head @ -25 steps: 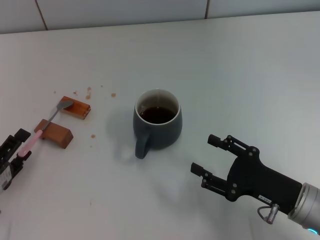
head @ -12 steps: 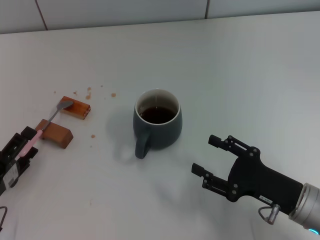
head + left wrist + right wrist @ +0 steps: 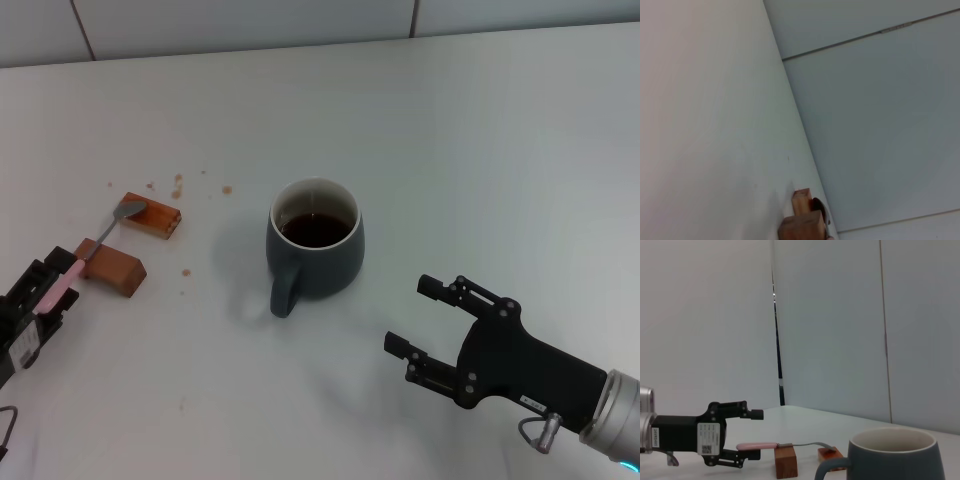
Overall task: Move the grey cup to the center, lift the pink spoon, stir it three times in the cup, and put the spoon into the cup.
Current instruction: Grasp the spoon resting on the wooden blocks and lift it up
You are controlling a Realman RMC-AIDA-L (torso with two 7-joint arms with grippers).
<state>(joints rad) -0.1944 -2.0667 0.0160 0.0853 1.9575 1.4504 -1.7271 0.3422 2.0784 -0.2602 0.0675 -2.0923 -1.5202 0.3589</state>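
The grey cup stands mid-table with dark liquid in it and its handle toward me; it also shows in the right wrist view. The pink spoon lies across two wooden blocks at the left, its silver bowl on the far block. My left gripper is open, with its fingers either side of the pink handle's end. In the right wrist view the left gripper has its jaws wide apart, and the handle lies near one finger. My right gripper is open and empty, to the right of the cup and nearer me.
Two brown wooden blocks hold the spoon up at the left; they also show in the left wrist view. Small brown crumbs lie scattered behind them. A tiled wall bounds the far table edge.
My left gripper has moved forward along the spoon's pink handle toward the blocks. My right gripper has not moved. The cup and the spoon have not moved.
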